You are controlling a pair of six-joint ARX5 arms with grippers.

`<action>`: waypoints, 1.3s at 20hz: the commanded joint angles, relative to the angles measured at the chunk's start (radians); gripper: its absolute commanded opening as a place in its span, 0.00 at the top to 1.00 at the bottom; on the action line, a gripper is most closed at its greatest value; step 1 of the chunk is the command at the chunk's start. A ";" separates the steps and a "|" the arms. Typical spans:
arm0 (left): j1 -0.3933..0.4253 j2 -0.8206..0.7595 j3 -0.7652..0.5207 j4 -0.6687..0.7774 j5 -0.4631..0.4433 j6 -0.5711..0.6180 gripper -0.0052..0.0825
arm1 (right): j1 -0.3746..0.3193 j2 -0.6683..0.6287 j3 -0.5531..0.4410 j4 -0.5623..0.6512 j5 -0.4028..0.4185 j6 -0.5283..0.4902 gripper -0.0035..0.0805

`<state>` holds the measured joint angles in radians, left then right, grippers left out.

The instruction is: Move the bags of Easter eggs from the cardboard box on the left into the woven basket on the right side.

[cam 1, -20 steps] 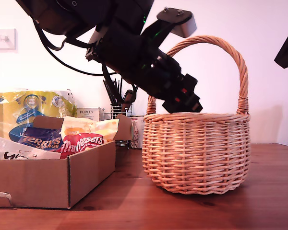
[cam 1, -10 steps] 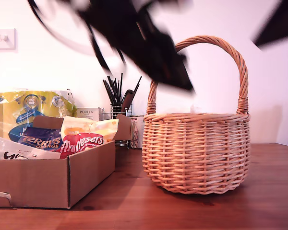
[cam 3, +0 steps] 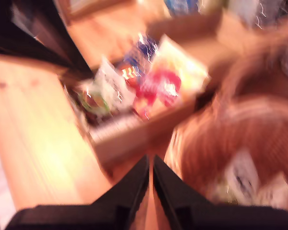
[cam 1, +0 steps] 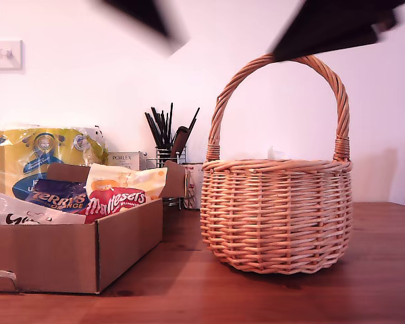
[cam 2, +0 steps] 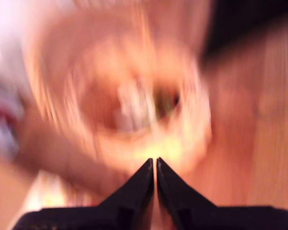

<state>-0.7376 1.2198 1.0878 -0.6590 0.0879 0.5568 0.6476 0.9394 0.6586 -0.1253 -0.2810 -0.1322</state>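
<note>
The cardboard box (cam 1: 67,260) stands at the exterior view's left. It holds bags of Easter eggs: a white one (cam 1: 20,214), a dark blue one (cam 1: 57,196) and a red and cream-yellow one (cam 1: 125,179). The woven basket (cam 1: 277,216) stands at the exterior view's right. Only blurred dark arm parts (cam 1: 337,27) show along the top there. My first gripper (cam 2: 156,163) is shut on nothing, high over the blurred basket (cam 2: 110,86), with something pale (cam 2: 132,108) inside. My second gripper (cam 3: 151,160) is shut on nothing, above the box's bags (cam 3: 153,86) and the basket (cam 3: 240,143).
A large yellow-and-blue plastic pack (cam 1: 40,152) leans behind the box. A wire utensil holder (cam 1: 169,145) and a small carton (cam 1: 125,160) stand at the back. All rest on a wooden table (cam 1: 189,290). A light switch (cam 1: 3,54) is on the wall.
The arm that hung by the basket's handle has swung up and out of the exterior view's top. Another dark arm part has come in over the handle. The bags in the box have not moved.
</note>
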 commanded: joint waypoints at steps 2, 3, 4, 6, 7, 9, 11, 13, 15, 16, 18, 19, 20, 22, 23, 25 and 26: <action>0.101 0.003 -0.040 -0.017 0.006 0.058 0.97 | 0.000 0.045 -0.017 0.057 -0.035 -0.030 0.97; 0.146 0.004 -0.051 -0.013 0.018 0.088 0.97 | 0.000 0.069 -0.017 0.070 -0.035 -0.033 0.97; 0.191 0.007 -0.061 -0.011 0.025 0.111 0.97 | 0.000 0.089 -0.017 0.079 -0.035 -0.033 0.97; 0.287 0.040 -0.067 -0.016 0.073 0.172 0.97 | 0.000 0.119 -0.017 0.103 -0.035 -0.034 0.97; 0.329 0.063 -0.067 -0.014 0.098 0.207 0.97 | 0.000 0.132 -0.017 0.116 -0.035 -0.034 0.97; 0.392 0.119 -0.067 -0.006 0.156 0.289 0.97 | 0.000 0.151 -0.017 0.127 -0.034 -0.052 0.97; 0.430 0.182 -0.067 -0.006 0.190 0.337 0.97 | 0.000 0.163 -0.017 0.129 -0.034 -0.052 0.97; 0.454 0.233 -0.067 0.004 0.188 0.421 0.97 | -0.001 0.163 -0.017 0.128 -0.034 -0.052 0.97; 0.476 0.265 -0.067 0.039 0.188 0.454 0.93 | -0.001 0.163 -0.017 0.130 -0.034 -0.052 0.97; 0.489 0.278 -0.067 0.053 0.188 0.454 0.87 | -0.001 0.163 -0.017 0.131 -0.034 -0.052 0.97; 0.510 0.293 -0.067 0.063 0.188 0.479 0.79 | -0.001 0.163 -0.017 0.132 -0.034 -0.051 0.97; 0.518 0.296 -0.067 0.064 0.188 0.494 0.77 | -0.001 0.163 -0.017 0.131 -0.034 -0.051 0.97; 0.527 0.297 -0.067 0.066 0.188 0.504 0.71 | 0.000 0.163 -0.017 0.132 -0.035 -0.052 0.97; 0.554 0.297 -0.067 0.074 0.184 0.541 0.53 | 0.000 0.163 -0.017 0.133 -0.035 -0.052 0.97; 0.566 0.298 -0.067 0.086 0.183 0.547 0.51 | 0.000 0.163 -0.017 0.136 -0.035 -0.052 0.97; 0.591 0.298 -0.067 0.102 0.175 0.552 0.51 | 0.000 0.163 -0.017 0.150 -0.035 -0.051 0.97; 0.603 0.298 -0.067 0.103 0.173 0.557 0.51 | 0.000 0.163 -0.017 0.161 -0.036 -0.051 0.97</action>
<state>-0.1425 1.4990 1.0424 -0.5610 0.2604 1.1053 0.6479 1.0927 0.6586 0.0223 -0.3115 -0.1822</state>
